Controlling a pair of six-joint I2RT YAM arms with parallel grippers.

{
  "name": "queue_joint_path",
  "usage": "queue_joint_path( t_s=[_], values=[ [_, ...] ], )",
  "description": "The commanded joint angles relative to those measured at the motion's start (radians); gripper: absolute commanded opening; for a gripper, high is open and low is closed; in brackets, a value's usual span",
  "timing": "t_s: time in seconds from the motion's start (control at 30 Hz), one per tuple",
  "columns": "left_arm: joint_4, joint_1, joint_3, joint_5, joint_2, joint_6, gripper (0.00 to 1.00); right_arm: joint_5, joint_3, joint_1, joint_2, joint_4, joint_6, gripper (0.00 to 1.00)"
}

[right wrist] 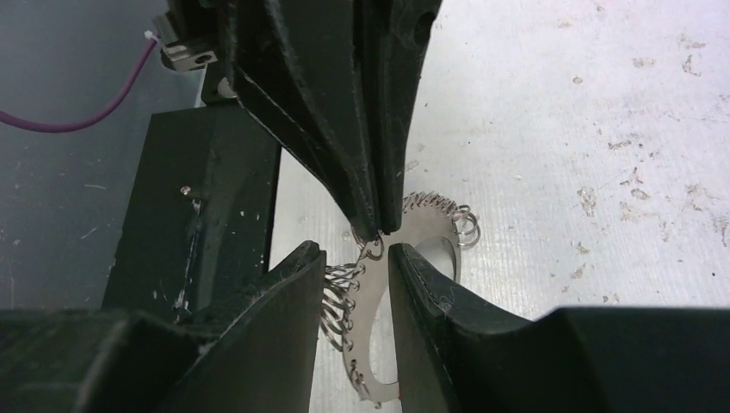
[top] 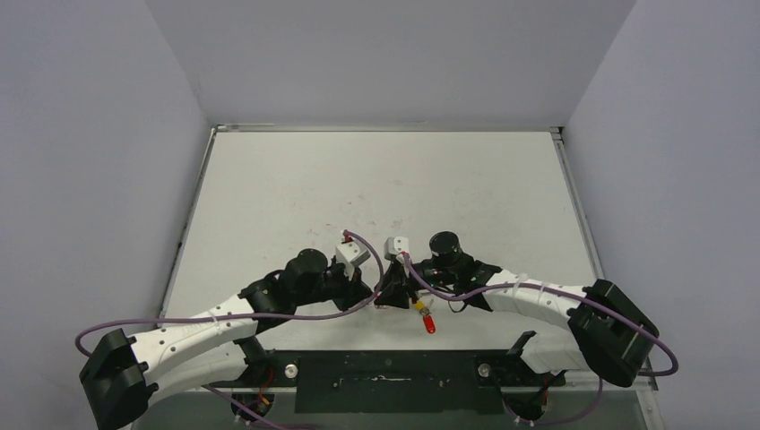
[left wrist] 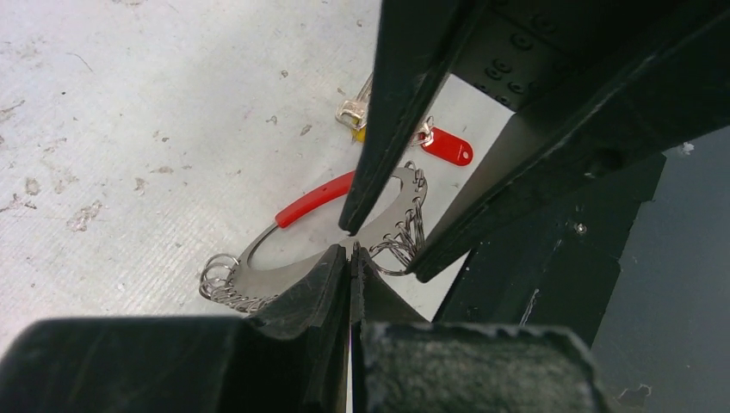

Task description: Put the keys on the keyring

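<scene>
Pinning keyring (left wrist: 258,268) by flat plate edge with left gripper (left wrist: 351,258), jaws fully pinched, so I get steady loops for threading. Right gripper (right wrist: 357,262) narrow, not clamped, straddling small loop (right wrist: 372,249) beside that pinch. Both keys (top: 425,315) loose on table (top: 376,188), near keyring, unheld. Left wrist view shows red sleeve (left wrist: 314,198); right wrist view doesn't. Top view places keys, gives no keyring detail.

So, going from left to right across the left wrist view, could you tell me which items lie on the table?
yellow-headed key → red-headed key
</scene>
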Motion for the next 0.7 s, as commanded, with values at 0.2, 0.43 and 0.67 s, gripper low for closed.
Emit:
queue_joint_path(
  t_s=[0.2, 0.43, 0.67],
  values=[
    [0.064, -0.031, 0.017, -0.003, -0.018, 0.027, 0.0, -0.06, 0.077, 0.005, 0.108, 0.075, -0.07, 0.27],
    [0.061, -0.042, 0.022, -0.015, -0.026, 0.037, 0.0, -0.078, 0.091, 0.005, 0.142, 0.058, -0.096, 0.06],
    [0.051, -0.045, 0.015, -0.039, -0.049, 0.04, 0.0, -0.092, 0.081, 0.004, 0.135, 0.053, -0.105, 0.0]
  ],
)
